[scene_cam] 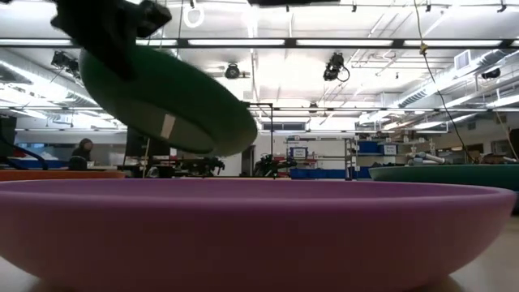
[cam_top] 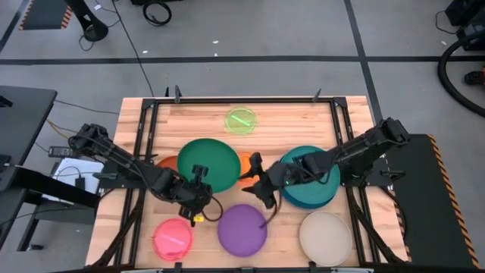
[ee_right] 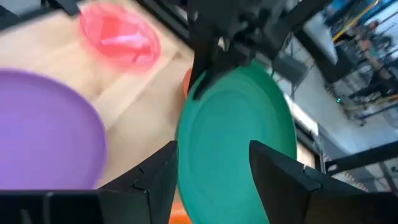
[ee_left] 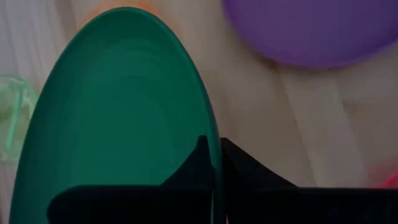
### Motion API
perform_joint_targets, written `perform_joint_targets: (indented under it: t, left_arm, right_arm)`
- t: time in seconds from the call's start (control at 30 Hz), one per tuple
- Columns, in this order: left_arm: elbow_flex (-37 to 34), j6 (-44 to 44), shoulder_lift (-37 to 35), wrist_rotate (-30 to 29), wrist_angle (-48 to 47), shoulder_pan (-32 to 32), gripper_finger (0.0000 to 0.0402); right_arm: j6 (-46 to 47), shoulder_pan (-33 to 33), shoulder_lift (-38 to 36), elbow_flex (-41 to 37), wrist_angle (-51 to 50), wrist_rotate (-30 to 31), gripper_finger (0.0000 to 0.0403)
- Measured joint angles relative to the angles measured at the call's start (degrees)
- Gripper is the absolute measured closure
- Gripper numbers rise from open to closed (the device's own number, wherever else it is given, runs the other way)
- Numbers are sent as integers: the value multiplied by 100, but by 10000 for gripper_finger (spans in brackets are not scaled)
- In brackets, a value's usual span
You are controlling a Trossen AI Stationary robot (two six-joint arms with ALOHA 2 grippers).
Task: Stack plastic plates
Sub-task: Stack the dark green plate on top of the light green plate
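Note:
My left gripper [cam_top: 198, 182] is shut on the large dark green plate [cam_top: 208, 163], which is lifted and tilted in the low view [scene_cam: 166, 101]. My right gripper [cam_top: 259, 184] is open at the plate's right side. In the right wrist view its fingers [ee_right: 213, 149] stand on either side of the plate [ee_right: 236, 137]. The purple plate [cam_top: 242, 229] lies flat on the table near the front edge, between the two grippers. My left gripper pinches the dark green plate's rim [ee_left: 213, 163] at its near-left edge. One finger [ee_left: 200, 155] lies on the plate's upper face and the other is under it. The plate is lifted clear and tilted. My right gripper: I cannot tell whether its fingers touch the plate.
A teal plate [cam_top: 311, 178] lies right of centre on a darker one. Beige [cam_top: 326, 236] and pink [cam_top: 174, 239] plates sit near the front edge, and a lime green one [cam_top: 242, 120] at the far edge. Orange plates [cam_top: 168, 161] [cam_top: 246, 167] show from under the green plate.

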Motion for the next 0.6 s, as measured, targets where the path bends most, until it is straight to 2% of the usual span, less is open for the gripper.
perform_joint_targets:
  t: [0.23, 0.4, 0.6]
  left_arm:
    - [-432, 600, -215, 315, 544, 414, 385]
    - [-398, 1343, -121, 443, 953, 568, 385]
    - [-398, 1547, -75, 459, 1036, 657, 385]
  right_arm:
    - [244, -210, 35, 2, -192, -990, 162]
    - [249, -157, -49, 7, -671, -726, 148]
    - [526, -240, 5, 7, -1072, -826, 153]
